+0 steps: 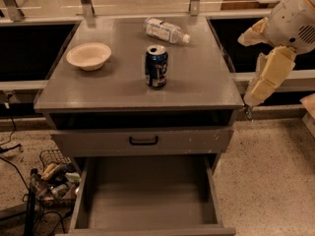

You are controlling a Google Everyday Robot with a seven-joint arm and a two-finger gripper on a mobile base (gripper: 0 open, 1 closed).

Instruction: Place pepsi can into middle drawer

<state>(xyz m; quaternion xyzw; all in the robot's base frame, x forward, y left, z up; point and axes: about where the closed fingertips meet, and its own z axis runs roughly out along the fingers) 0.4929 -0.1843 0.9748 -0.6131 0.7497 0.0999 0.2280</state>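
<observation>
One grey cabinet (197,85) fills the middle. Its middle drawer (147,200) sits pulled out at the bottom. The gripper (252,98) hangs at the right edge, wide open. The pepsi can (156,66) stands upright on top, upper middle.

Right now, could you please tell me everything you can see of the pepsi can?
The pepsi can is a small dark blue metal-looking can with a red-and-white logo and silver top. It stands upright near the middle of the grey cabinet top, touching only that surface. The gripper hangs beyond the cabinet's right edge, well apart from it.
</observation>
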